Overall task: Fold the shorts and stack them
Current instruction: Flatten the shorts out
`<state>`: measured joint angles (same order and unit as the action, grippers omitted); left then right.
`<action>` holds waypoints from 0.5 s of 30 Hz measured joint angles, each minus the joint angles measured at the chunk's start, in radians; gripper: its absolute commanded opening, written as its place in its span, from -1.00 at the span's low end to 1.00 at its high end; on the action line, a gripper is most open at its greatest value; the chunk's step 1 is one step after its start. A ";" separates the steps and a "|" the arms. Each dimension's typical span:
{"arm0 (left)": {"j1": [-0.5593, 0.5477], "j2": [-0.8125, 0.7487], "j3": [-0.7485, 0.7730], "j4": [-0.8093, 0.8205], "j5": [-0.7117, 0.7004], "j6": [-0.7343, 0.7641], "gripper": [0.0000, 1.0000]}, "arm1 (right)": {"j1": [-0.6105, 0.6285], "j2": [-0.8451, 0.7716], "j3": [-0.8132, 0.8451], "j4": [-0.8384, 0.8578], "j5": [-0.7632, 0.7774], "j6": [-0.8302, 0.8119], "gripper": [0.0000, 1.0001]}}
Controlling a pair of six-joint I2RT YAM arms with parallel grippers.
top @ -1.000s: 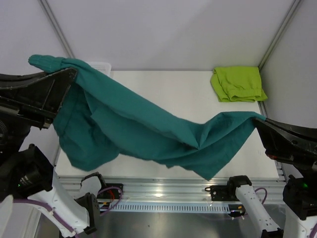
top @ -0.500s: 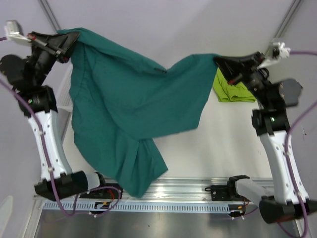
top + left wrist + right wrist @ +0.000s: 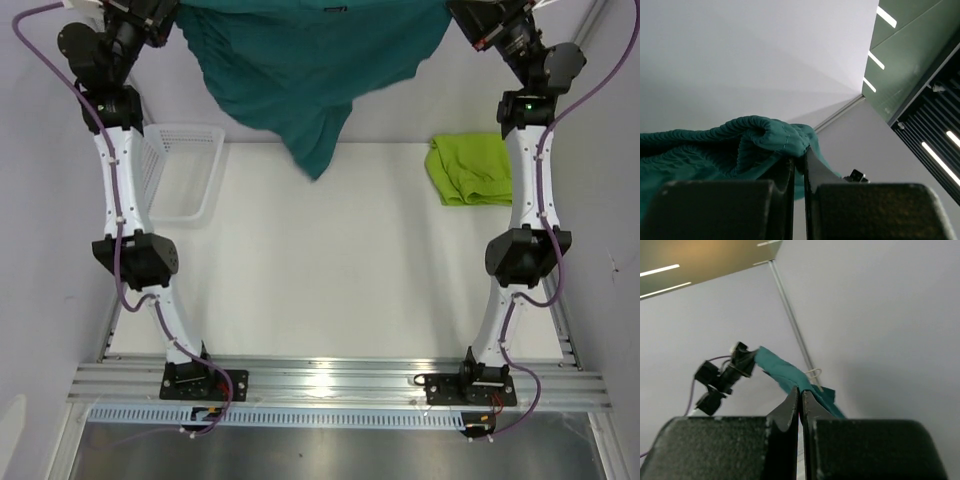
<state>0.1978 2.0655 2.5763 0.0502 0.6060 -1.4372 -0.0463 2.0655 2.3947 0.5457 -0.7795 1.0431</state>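
The dark teal shorts (image 3: 300, 70) hang high over the back of the table, stretched between both raised arms, with one leg drooping toward the table. My left gripper (image 3: 172, 8) is shut on their left end, seen as bunched teal fabric (image 3: 765, 140) in the left wrist view above my left gripper (image 3: 799, 161). My right gripper (image 3: 455, 12) is shut on the right end of the teal shorts (image 3: 785, 372), with my right gripper (image 3: 800, 392) pinching the cloth edge. The lime green shorts (image 3: 478, 168) lie folded at the back right of the table.
A white mesh basket (image 3: 180, 170) stands at the back left of the table (image 3: 330, 270). Both arms stand upright from their bases at the near edge. Grey walls enclose the back and sides.
Both arms have swung back, carrying the teal shorts from hanging over the table's front to hanging high at the back. Both grips held.
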 measured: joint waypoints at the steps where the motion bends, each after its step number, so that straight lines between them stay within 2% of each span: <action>1: -0.004 -0.004 -0.039 0.026 0.000 -0.004 -1.00 | -0.001 0.034 0.060 0.011 -0.006 0.026 -1.00; 3: -0.014 -0.059 -0.203 0.100 -0.001 -0.003 -1.00 | -0.002 0.048 0.061 0.065 -0.022 0.085 -1.00; 5: -0.026 -0.160 -0.511 0.205 0.004 -0.002 -1.00 | -0.004 -0.014 -0.135 0.211 -0.046 0.159 -1.00; 6: -0.031 -0.178 -0.613 0.288 0.005 -0.003 -1.00 | -0.005 -0.028 -0.205 0.254 -0.042 0.173 -1.00; 8: -0.039 -0.264 -0.891 0.417 0.022 -0.007 -1.00 | -0.010 -0.153 -0.567 0.390 -0.046 0.205 -1.00; 10: -0.044 -0.322 -1.139 0.529 0.039 -0.008 -1.00 | -0.016 -0.209 -0.833 0.506 -0.049 0.226 -1.00; 13: -0.051 -0.377 -1.436 0.639 0.060 0.004 -1.00 | -0.026 -0.253 -1.171 0.601 -0.061 0.251 -1.00; 15: -0.059 -0.423 -1.599 0.676 0.065 0.021 -1.00 | -0.031 -0.276 -1.338 0.616 -0.075 0.263 -1.00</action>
<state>0.1387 1.6421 0.9771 0.7265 0.6708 -1.4158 -0.0769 1.7897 1.0565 1.1618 -0.8547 1.3064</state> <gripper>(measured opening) 0.050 0.009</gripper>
